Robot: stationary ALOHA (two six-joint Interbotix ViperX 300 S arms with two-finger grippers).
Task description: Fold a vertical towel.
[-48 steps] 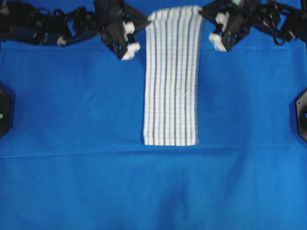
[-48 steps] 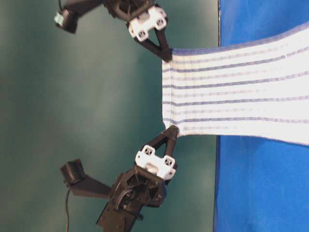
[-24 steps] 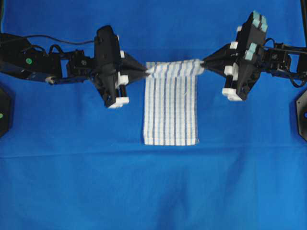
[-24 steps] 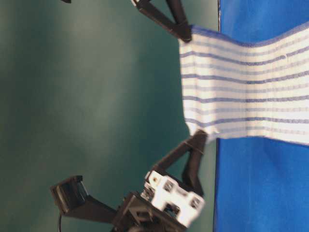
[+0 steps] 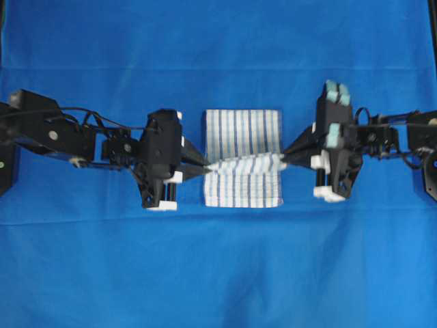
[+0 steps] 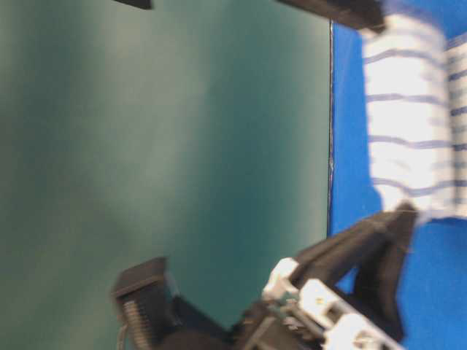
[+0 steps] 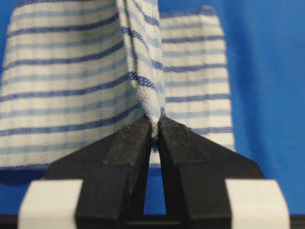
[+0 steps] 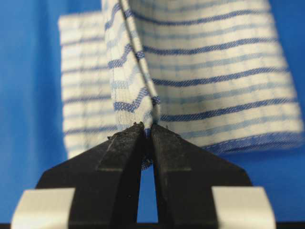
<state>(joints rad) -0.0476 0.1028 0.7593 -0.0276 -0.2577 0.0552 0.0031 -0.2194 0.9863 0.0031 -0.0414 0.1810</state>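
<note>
In the wrist views, the left gripper (image 7: pixel 153 131) is clamped tight on one corner of the white woven towel with light- and dark-blue stripes (image 5: pixel 243 147); the right gripper (image 8: pixel 147 131) pinches the opposite corner likewise. Beyond them, the towel lies doubled over on the plain blue cloth (image 5: pixel 218 273), its lifted edge stretched between both arms.

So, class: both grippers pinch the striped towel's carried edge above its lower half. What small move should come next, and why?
Probably carry that edge on toward the towel's near end, then lower it. The left gripper and right gripper hold the towel by its corners, and the held edge sits short of the near hem.
</note>
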